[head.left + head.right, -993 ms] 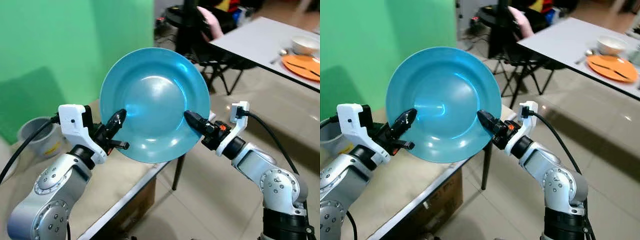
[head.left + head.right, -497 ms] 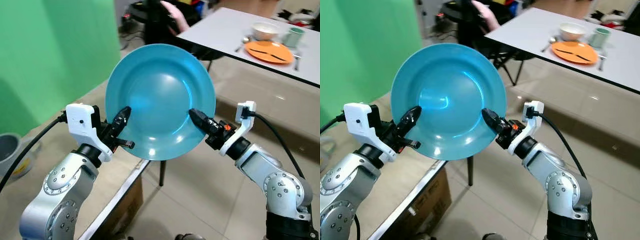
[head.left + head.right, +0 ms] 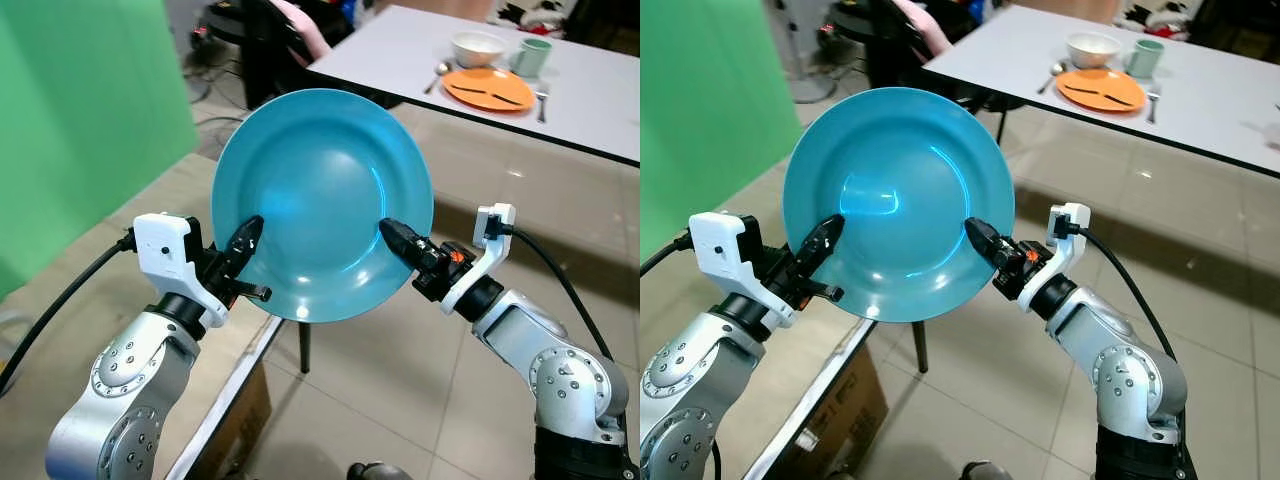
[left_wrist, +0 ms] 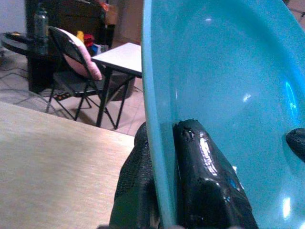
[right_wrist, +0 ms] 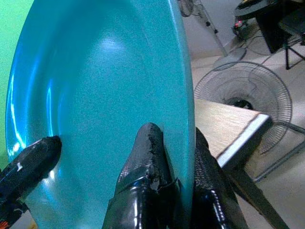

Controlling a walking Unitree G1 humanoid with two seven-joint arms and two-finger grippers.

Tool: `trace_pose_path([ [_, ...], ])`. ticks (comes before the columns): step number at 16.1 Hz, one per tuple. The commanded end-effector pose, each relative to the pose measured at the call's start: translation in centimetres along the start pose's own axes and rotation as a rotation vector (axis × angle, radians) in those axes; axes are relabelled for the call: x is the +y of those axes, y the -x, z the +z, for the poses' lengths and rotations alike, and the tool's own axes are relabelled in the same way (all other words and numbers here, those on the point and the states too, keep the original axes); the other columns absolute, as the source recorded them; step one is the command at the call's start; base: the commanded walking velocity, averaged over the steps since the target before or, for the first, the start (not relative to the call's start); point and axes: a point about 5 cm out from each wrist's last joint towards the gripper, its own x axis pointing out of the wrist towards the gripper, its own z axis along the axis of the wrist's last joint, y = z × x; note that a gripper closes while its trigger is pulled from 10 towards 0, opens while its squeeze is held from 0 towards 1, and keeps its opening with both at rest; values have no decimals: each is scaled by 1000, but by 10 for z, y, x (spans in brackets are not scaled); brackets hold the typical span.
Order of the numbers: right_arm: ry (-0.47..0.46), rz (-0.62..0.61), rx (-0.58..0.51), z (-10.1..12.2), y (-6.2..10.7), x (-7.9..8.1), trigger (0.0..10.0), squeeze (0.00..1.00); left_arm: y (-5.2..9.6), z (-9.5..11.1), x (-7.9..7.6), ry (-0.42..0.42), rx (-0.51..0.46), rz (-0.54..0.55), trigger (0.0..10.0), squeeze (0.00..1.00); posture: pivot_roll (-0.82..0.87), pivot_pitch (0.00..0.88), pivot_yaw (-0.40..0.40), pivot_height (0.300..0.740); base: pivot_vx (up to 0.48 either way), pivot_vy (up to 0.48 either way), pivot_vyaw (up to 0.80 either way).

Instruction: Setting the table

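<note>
At the far left a green wall (image 3: 80, 110) rises behind a wooden table (image 3: 150, 230) that runs along the robot's left side. Near the table's edge the left gripper (image 3: 243, 252) is clamped on the left rim of a blue plate (image 3: 320, 200); in the left wrist view one black finger lies on the plate's inner face and the other behind the rim. The plate is held up in the air between the two arms, tilted with its hollow face toward the camera, above the table's corner and the tiled floor (image 3: 400, 400). On the plate's right rim the right gripper (image 3: 398, 240) pinches it in the same way, one finger inside and one behind. Far off, up and to the right, stands a white table (image 3: 580, 90) bearing an orange plate (image 3: 488, 88) with cutlery laid on it, a white bowl (image 3: 477, 47) and a pale green cup (image 3: 532, 55). A dark folding chair (image 4: 71, 71) with a pink cushion stands by that table's left end.
</note>
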Motion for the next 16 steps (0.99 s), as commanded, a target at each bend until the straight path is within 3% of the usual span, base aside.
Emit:
trace_pose_path([
  [1, 64, -19, 78, -10, -9, 15, 10000, 0, -1, -2, 8, -154, 24, 132, 10000, 0, -73, 0, -6, 740, 0, 0, -769],
  [7, 64, -21, 77, -11, -6, 15, 10000, 0, -5, -3, 5, -155, 26, 94, 10000, 0, -86, 0, 8, 740, 40, 0, -769],
  [16, 68, -25, 77, -12, -5, 14, 10000, 0, -8, -4, 4, -159, 26, 84, 10000, 0, -89, 0, 11, 740, 255, 0, -769],
])
